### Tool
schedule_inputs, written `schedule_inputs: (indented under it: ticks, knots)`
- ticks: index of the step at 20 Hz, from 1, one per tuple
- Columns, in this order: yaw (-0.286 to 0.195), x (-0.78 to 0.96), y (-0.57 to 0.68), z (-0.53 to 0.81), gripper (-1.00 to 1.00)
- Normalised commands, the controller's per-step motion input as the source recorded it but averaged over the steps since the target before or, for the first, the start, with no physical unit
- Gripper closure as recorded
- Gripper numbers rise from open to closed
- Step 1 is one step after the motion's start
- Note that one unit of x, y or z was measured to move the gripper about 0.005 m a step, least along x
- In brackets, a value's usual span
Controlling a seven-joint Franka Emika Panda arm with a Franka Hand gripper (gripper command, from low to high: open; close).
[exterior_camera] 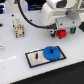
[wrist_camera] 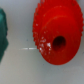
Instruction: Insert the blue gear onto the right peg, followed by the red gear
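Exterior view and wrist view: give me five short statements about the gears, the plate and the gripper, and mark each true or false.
1. The blue gear sits on the white plate. True.
2. The red gear lies flat on the plate beside the blue one. False: it is up at the gripper, off the plate.
3. A thin dark peg stands bare on the plate, to the exterior view's left of the blue gear. True.
4. The wrist view shows the red gear with no centre hole. False: a dark hole shows in its middle.
5. The blue gear is narrower than the red gear. False: it is clearly wider.
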Motion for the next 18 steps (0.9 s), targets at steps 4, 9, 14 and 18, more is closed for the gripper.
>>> schedule_inputs:
  ticks: [4, 9, 14, 18]
  knots:
    - [0.0, -0.2, 0.02, -0.04, 1.0]
    - [0.0, -0.05, 0.01, 0.18, 1.0]
    - [0.0, 0.15, -0.01, 0.59, 1.0]
    - [0.0, 0.37, -0.13, 0.61, 1.0]
